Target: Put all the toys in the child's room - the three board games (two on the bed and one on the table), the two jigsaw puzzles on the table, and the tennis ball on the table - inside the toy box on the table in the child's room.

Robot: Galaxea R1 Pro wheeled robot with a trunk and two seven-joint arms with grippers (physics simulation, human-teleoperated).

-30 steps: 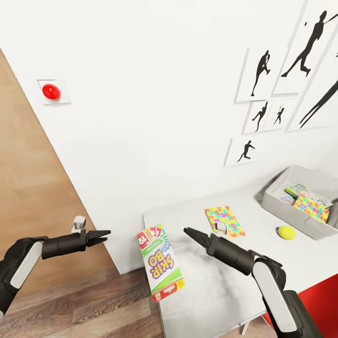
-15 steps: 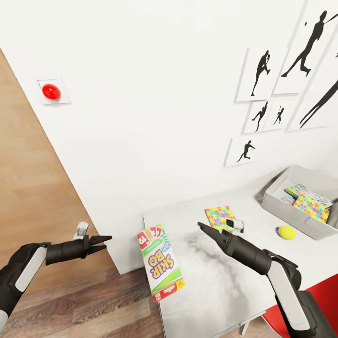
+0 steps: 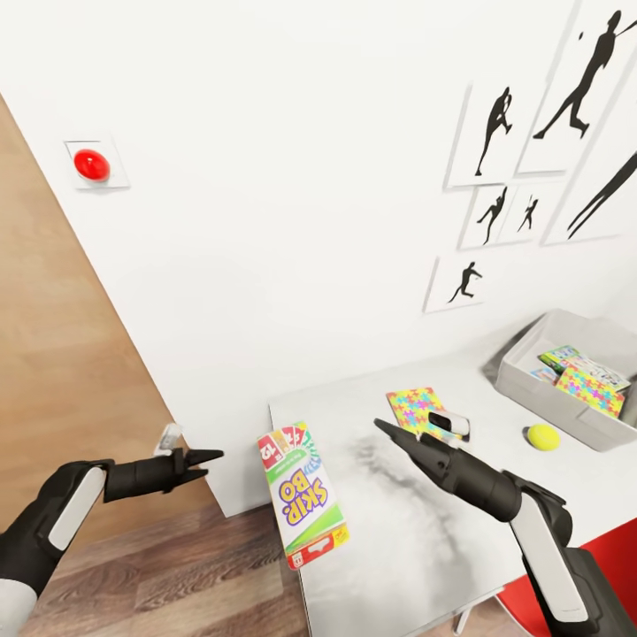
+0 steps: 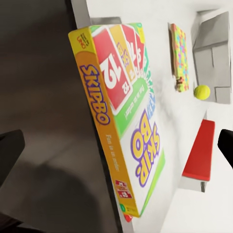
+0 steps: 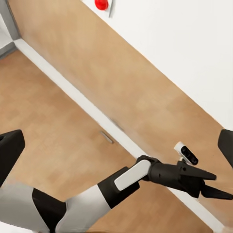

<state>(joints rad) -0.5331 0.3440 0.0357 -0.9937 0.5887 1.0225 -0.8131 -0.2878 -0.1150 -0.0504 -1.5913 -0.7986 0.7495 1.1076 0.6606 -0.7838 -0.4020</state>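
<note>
The Skip-Bo board game (image 3: pixel 303 495) is overhanging the near-left edge of the white surface (image 3: pixel 425 548). The left gripper (image 3: pixel 205 458), wide open, is reaching level toward it from over the wooden floor (image 3: pixel 159 584). The right gripper (image 3: pixel 389 433), also wide open, is stretching out above the surface beside the jigsaw puzzle (image 3: pixel 416 410).

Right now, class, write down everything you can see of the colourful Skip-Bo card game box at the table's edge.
The flat rectangular Skip-Bo card game box looks like printed cardboard: a white and green face with purple lettering and fanned red number cards, plus an orange side reading SKIPBO. It lies flat, closed, on the white table, at its left edge, with one corner overhanging the wooden floor. Neither gripper touches it.
</note>
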